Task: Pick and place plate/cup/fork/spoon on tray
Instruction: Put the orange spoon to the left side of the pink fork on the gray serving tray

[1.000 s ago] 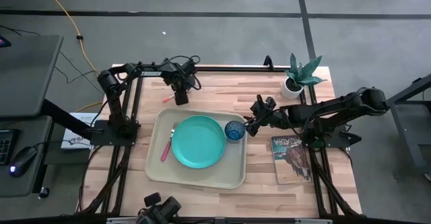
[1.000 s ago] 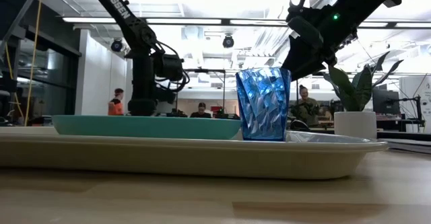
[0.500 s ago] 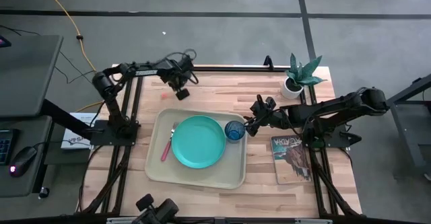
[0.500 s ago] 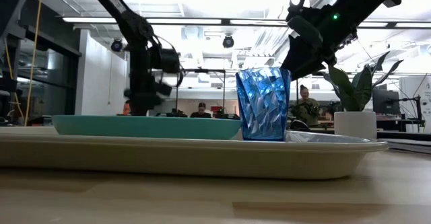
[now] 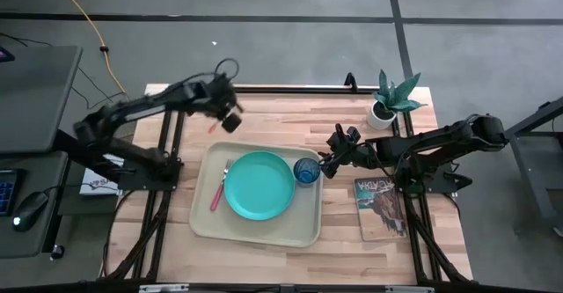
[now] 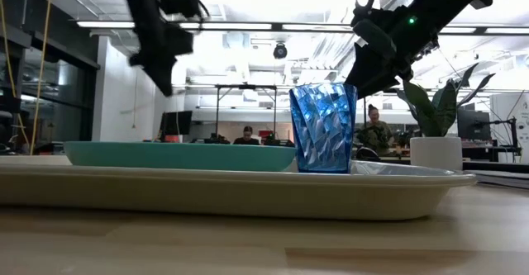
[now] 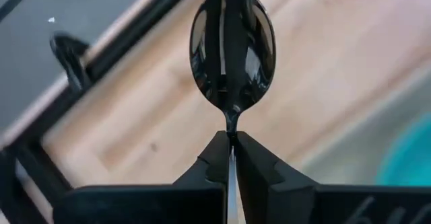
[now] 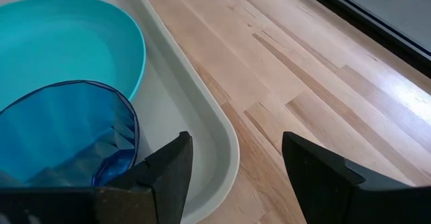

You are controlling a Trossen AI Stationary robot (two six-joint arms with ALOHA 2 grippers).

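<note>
The left hand (image 7: pixel 232 158) pinches a spoon (image 7: pixel 232 49), above the tabletop (image 5: pixel 290 117) at upper left. The right hand (image 8: pixel 232 163) is released beside the cup (image 5: pixel 306 171), which stands with the plate (image 5: pixel 259 185) on the tray (image 5: pixel 255 231).

My left hand (image 5: pixel 230 120) hangs above the tabletop (image 5: pixel 290 117) just beyond the tray (image 5: pixel 306 227). The plate (image 5: pixel 259 185) and cup (image 5: pixel 306 171) sit on the tray, touching. My right hand (image 5: pixel 325 167) is just beside the cup.

Turquoise plate (image 5: pixel 259 185) and blue cup (image 5: pixel 306 171) (upright) on beige tray (image 5: pixel 255 230).
</note>
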